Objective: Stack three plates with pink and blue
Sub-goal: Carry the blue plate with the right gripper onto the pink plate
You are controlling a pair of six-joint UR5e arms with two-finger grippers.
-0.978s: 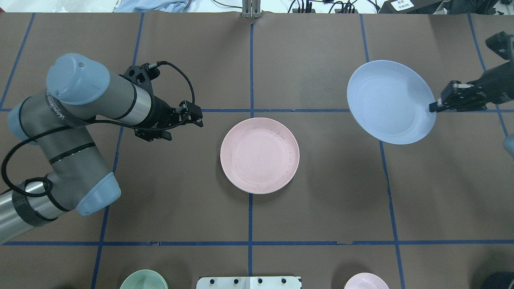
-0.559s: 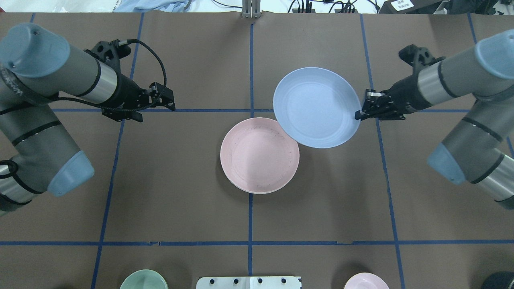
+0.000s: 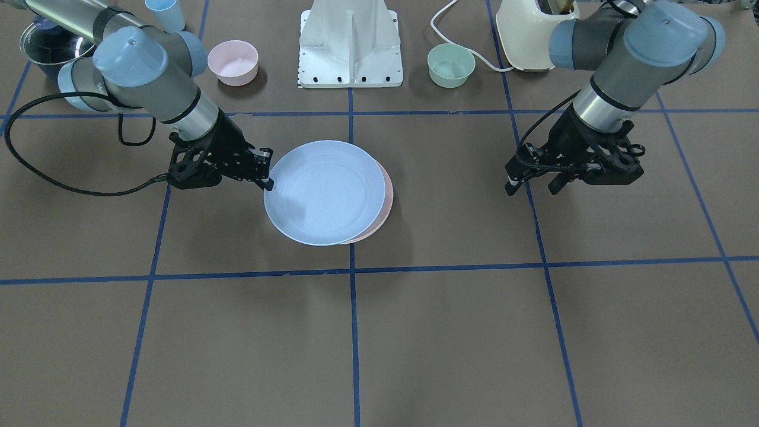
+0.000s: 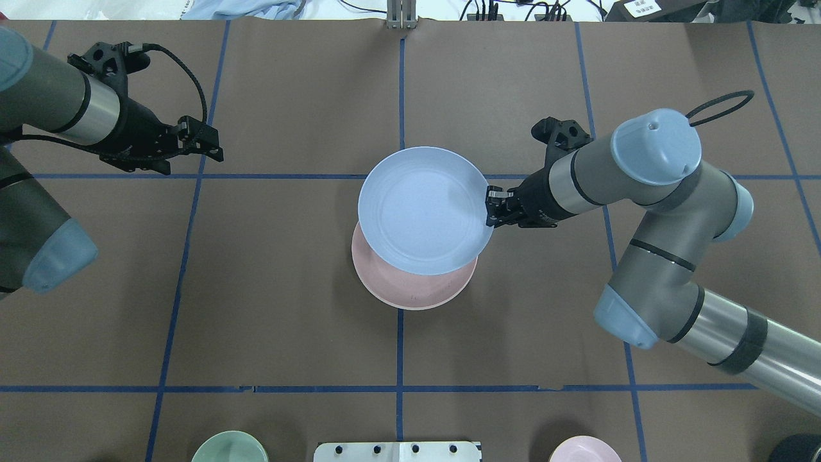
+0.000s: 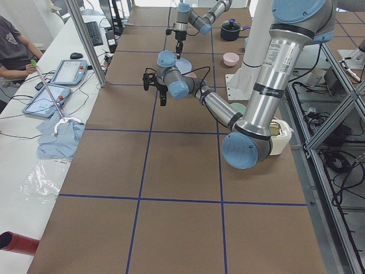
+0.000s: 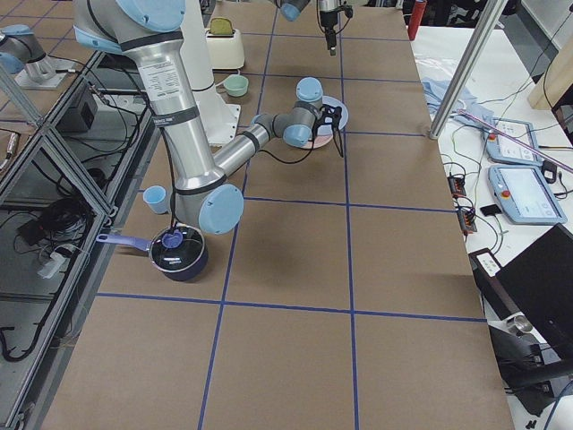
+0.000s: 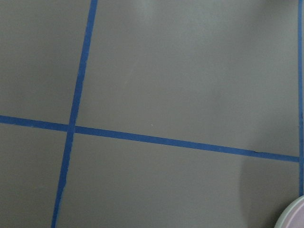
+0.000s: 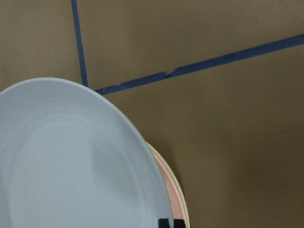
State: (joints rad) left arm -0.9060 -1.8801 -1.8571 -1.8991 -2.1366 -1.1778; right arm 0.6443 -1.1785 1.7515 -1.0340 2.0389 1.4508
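Blue plate (image 4: 423, 208): held over pink plate (image 4: 414, 292), offset toward its far side.
Cream-green plate (image 8: 181, 199): rim sliver under pink plate.
Right gripper (image 4: 490, 215): jaws pinching blue plate's rim; advise centring, lowering level, then releasing.
Left gripper (image 4: 215, 153): jaws apart, empty, well left of pink plate.

Near right arm (image 6: 235, 152) stretched to blue plate (image 6: 344, 111), dark-blue saucepan (image 6: 179, 255) on table (image 6: 295, 358)

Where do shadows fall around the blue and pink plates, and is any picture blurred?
Overhead view: a thin shadow hugs the pink plate, lower left. Front-facing view: a dim patch on the blue plate near the right gripper. Left wrist view: slightly soft, faint shadow at lower right.
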